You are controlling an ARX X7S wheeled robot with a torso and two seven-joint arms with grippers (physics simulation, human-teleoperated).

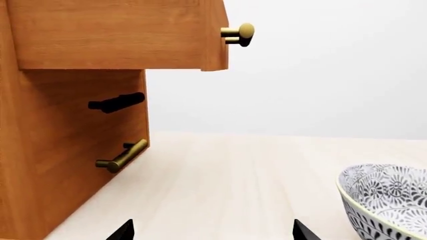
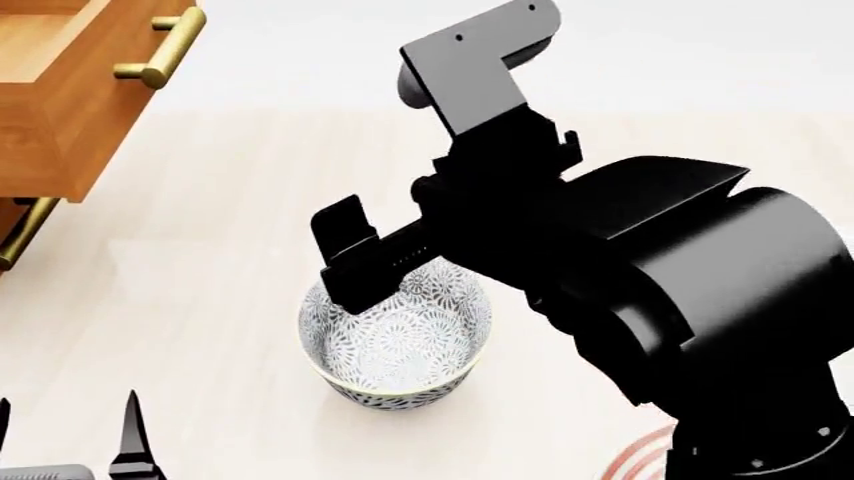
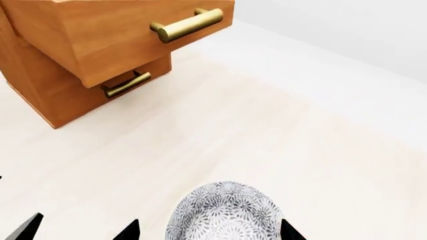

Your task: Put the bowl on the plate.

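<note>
The bowl [image 2: 394, 345], white with a dense grey-blue floral pattern, stands upright on the pale wooden table [image 2: 227, 230]. My right gripper [image 3: 207, 233] hangs open just above it. In the right wrist view its two black fingertips [image 3: 127, 231] straddle the bowl [image 3: 223, 212] without touching it. One right finger [image 2: 354, 255] shows over the bowl's far rim in the head view. Only a sliver of the plate's red rings [image 2: 647, 455] shows at the lower right, mostly hidden by my right arm. My left gripper [image 1: 213, 233] is open and empty, left of the bowl [image 1: 387, 200].
A wooden drawer cabinet [image 2: 60, 95] stands at the table's far left, its upper drawer pulled out, with brass handles [image 3: 187, 24]. In the left wrist view the cabinet [image 1: 67, 130] is close by. My bulky right arm [image 2: 694, 290] blocks the right side.
</note>
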